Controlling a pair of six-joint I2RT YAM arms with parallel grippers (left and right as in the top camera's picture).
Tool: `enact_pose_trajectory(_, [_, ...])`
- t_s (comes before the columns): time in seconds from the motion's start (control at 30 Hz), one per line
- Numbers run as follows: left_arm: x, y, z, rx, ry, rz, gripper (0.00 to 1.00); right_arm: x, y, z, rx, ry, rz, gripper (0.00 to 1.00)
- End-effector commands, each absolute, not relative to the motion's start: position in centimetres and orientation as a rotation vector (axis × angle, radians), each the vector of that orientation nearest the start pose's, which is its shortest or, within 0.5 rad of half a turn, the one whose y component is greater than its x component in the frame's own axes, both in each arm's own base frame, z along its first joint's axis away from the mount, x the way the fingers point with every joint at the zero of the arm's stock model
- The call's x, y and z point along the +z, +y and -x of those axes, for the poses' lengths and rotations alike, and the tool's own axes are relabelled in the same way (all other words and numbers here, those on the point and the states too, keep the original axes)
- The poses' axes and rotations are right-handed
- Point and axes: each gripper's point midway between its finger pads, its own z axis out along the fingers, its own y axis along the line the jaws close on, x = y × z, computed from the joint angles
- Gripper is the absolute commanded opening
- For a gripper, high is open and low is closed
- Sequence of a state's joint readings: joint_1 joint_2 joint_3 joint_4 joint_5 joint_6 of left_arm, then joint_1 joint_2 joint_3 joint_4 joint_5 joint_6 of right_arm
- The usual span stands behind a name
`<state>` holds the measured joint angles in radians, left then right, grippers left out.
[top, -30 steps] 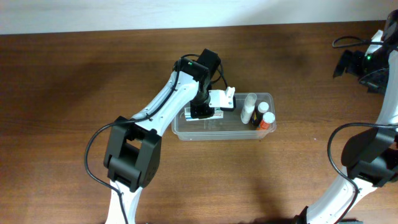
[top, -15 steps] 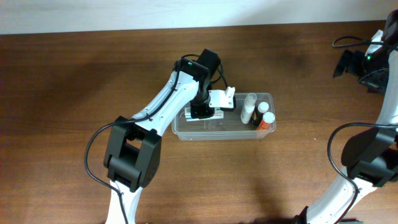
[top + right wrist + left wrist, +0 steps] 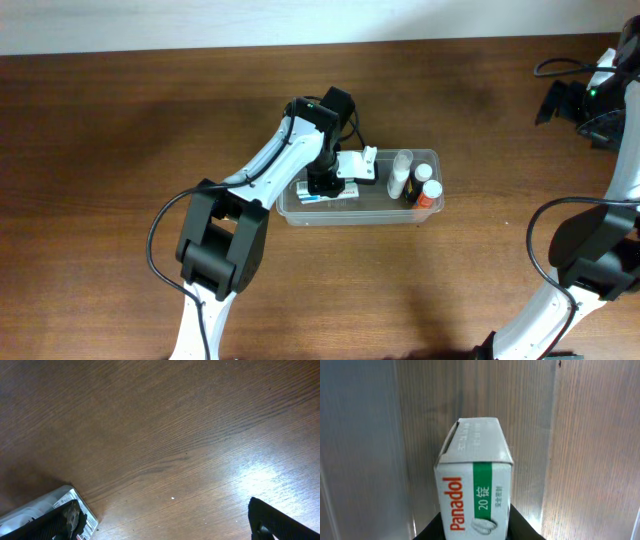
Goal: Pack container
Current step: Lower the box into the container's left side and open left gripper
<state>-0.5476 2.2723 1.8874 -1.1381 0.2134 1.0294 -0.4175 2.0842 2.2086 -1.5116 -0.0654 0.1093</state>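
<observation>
Left gripper clasping Panadol box (inside container), right gripper agape

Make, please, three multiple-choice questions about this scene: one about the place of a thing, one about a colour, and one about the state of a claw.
1. Where is the Panadol box?
A. Within the container, at its left end.
B. On the bare table beside it.
C. On top of the bottles.

2. What colour is the band with "20" on the box?
A. Blue.
B. Green.
C. Yellow.

3. How is the right claw?
A. Shut on a bottle.
B. Shut on the box.
C. Open, with nothing between its fingers.

Answers: 1 A, the overhead view shows it inside the clear walls; 2 B, the left wrist view shows the green band; 3 C, its fingers stand far apart and hold nothing.
</observation>
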Motion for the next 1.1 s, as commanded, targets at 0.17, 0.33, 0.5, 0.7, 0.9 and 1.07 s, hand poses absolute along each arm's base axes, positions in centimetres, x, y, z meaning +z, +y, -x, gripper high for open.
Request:
enact_pose_trajectory(0.17, [3.9, -26.8, -36.8, 0.314, -2.253, 2.312, 0.28, 20.4, -16.4, -39.9, 0.051, 2.813, -0.762, 0.98])
enact_pose_trajectory(0.33, [3.8, -26.6, -37.2, 0.28, -2.259, 2.318, 0.27, 20.4, -16.4, -39.9, 0.051, 2.814, -0.762, 0.98])
enact_pose_trajectory(0.5, [3.7, -26.2, -38.3, 0.182, -2.273, 2.334, 0.27, 20.4, -16.4, -39.9, 0.051, 2.814, -0.762, 0.98])
enact_pose_trajectory(0.7, [3.7, -26.2, -38.8, 0.156, -2.284, 2.346, 0.27, 20.4, -16.4, -39.9, 0.051, 2.814, -0.762, 0.98])
enact_pose_trajectory(0.9, [3.7, -26.2, -38.8, 0.156, -2.284, 2.346, 0.31, 20.4, -16.4, -39.9, 0.051, 2.814, -0.762, 0.98])
enact_pose_trajectory(1.07, [3.7, -26.2, -38.7, 0.156, -2.283, 2.345, 0.38, 20.4, -16.4, -39.9, 0.051, 2.813, -0.762, 0.98])
